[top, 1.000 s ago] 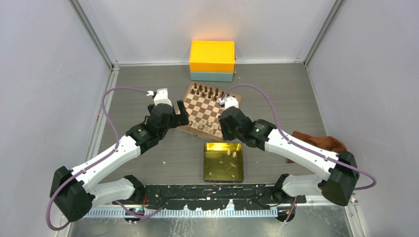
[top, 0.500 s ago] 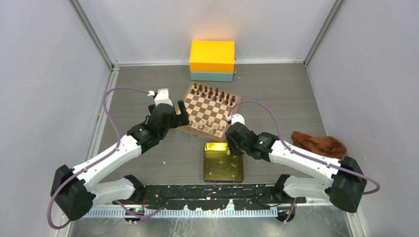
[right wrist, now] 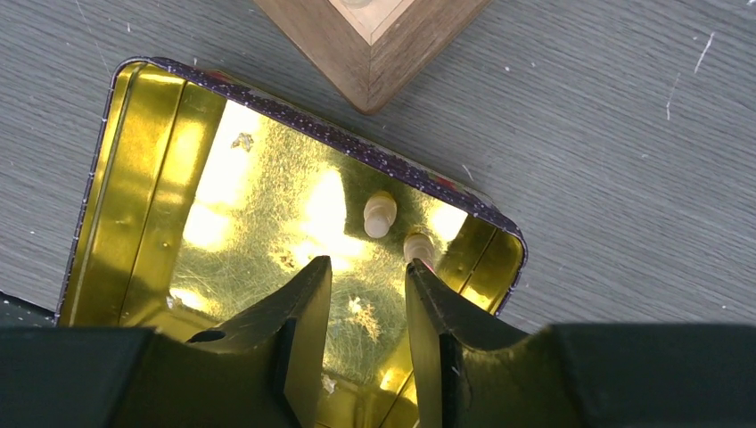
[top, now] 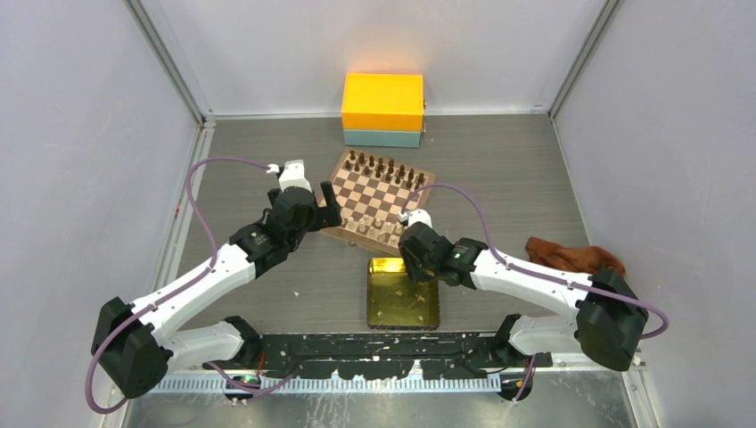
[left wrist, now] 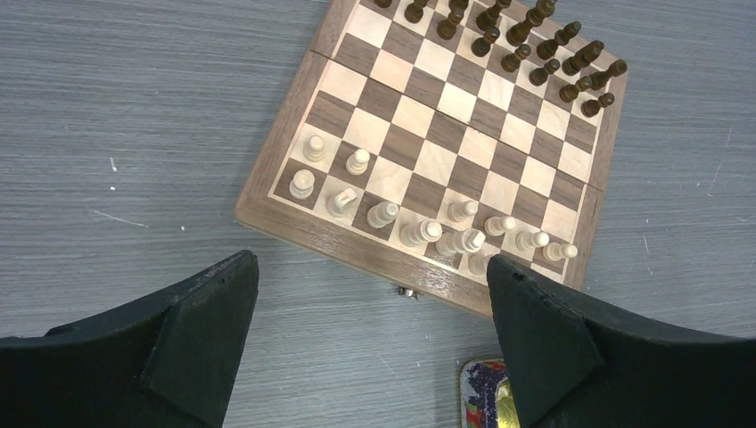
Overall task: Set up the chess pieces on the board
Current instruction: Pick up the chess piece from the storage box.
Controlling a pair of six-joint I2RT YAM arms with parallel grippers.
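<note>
Left claw (left wrist: 370,276): spread to its widest and empty; you have it hovering above the grey desk (left wrist: 134,107), off the near edge of the square wooden checkered chessboard (left wrist: 435,169).
Board: pale cream wooden chess pieces (left wrist: 419,232) fill part of its two near rows. Dark brown chess pieces (left wrist: 517,45) line the far side.
Right claw (right wrist: 367,272): parted by a narrow gap and pinching nothing, it is low over the shiny gold square tin tray (right wrist: 134,205), which sits on the arms' side of the board.
Key relation: two cream pieces (right wrist: 379,214) sit in the tray just ahead of your right fingertips. One is centred on the gap, its long axis roughly along your reach. The other is at the right finger's tip. Your right arm is far nearer.
Hidden: that finger covers the second piece's base, and the claw blocks the tray's near part, so you cannot tell whether more pieces remain there.
</note>
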